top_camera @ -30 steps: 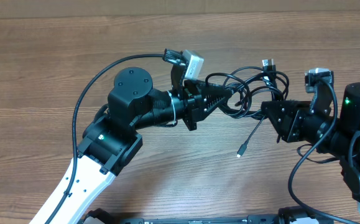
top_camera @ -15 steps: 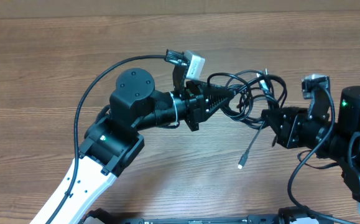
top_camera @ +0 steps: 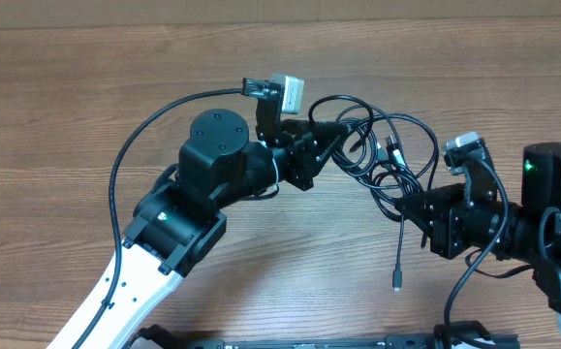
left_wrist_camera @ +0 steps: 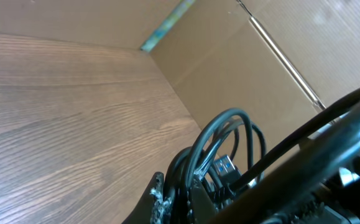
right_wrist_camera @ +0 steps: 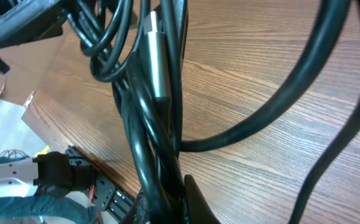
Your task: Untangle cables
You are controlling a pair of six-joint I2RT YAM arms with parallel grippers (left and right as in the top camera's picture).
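Hanging between the 2 arms, the cables are sitting as 1 tangled bundle over the table, right of centre and toward its back edge. The left gripper is reaching in from the left, and its fingers are pressing together on the loops at the bundle's left side. The right gripper is coming in from the right, nearer the front, and its fingers are clamping tight on several strands at the bundle's lower right. 1 loose strand is trailing from that grip toward the front of the table and ending in a small plug; whether it is touching the wood is unclear. In the left wrist view, the loops are arching up before a cardboard wall, with a metal plug nestling among them. In the right wrist view, the strands are running twisted close together, with a silver plug lying against them.
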